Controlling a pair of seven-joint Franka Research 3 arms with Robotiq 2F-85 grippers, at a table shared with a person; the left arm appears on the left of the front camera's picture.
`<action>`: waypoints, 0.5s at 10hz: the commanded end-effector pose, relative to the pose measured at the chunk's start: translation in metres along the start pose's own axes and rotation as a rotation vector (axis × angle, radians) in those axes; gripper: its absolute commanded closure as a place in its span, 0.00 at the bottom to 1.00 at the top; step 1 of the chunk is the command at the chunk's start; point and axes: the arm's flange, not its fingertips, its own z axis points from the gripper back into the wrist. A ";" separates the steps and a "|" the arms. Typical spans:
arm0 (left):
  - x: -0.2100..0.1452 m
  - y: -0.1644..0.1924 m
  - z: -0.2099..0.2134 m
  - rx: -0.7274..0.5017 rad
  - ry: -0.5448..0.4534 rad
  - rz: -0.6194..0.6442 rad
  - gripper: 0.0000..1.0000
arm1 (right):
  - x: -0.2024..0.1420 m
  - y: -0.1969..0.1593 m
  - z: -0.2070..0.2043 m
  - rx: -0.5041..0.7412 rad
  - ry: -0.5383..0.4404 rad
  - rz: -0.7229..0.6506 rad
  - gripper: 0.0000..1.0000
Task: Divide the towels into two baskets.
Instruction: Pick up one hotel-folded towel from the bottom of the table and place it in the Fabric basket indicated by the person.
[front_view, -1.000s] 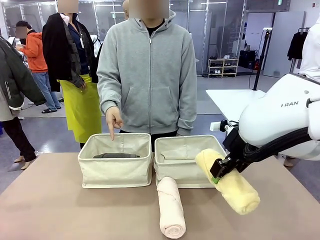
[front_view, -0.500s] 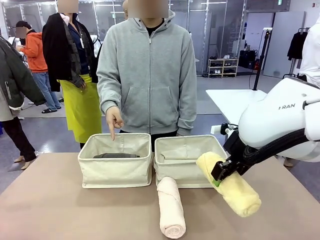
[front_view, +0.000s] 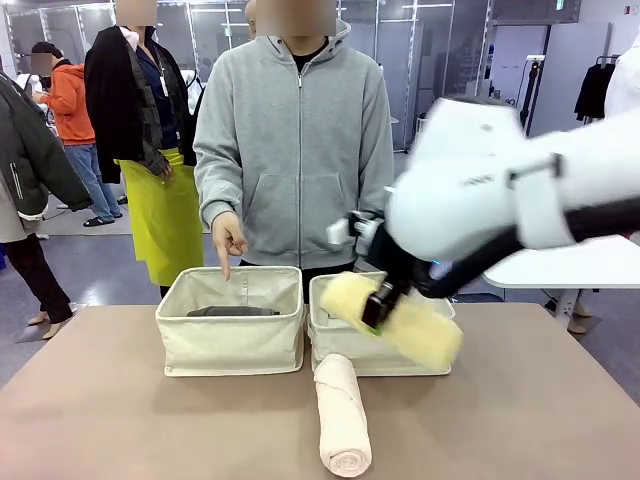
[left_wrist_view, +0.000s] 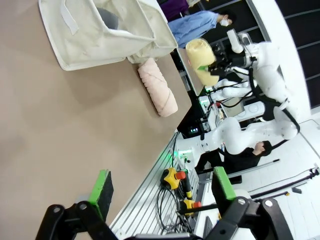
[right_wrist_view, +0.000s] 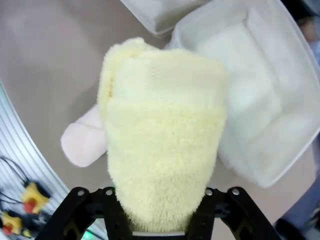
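Note:
My right gripper is shut on the yellow towel and holds it tilted in the air over the front of the right basket. From the right wrist, the yellow towel hangs between the fingers above that basket. The pale pink towel lies on the table in front of the baskets. A dark grey towel lies in the left basket. My left gripper stands open over bare table, far from the pink towel.
A person in a grey hoodie stands behind the baskets, one hand pointing down at the left basket. Bare brown table spreads to the left and front. Something pale lies blurred inside the right basket.
My right arm has swung left and upward with the yellow towel, from beside the right basket's right end to over its front. The pink towel and the person's hand have not moved.

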 end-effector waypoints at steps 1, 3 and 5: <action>-0.001 -0.004 0.002 -0.011 -0.008 0.008 0.00 | 0.089 -0.010 0.007 -0.096 0.065 0.194 0.59; -0.001 -0.004 0.002 -0.011 -0.008 0.008 0.00 | 0.168 0.003 0.011 -0.193 0.119 0.371 0.59; -0.001 -0.004 0.002 -0.011 -0.008 0.008 0.00 | 0.224 0.009 -0.009 -0.195 0.139 0.500 0.59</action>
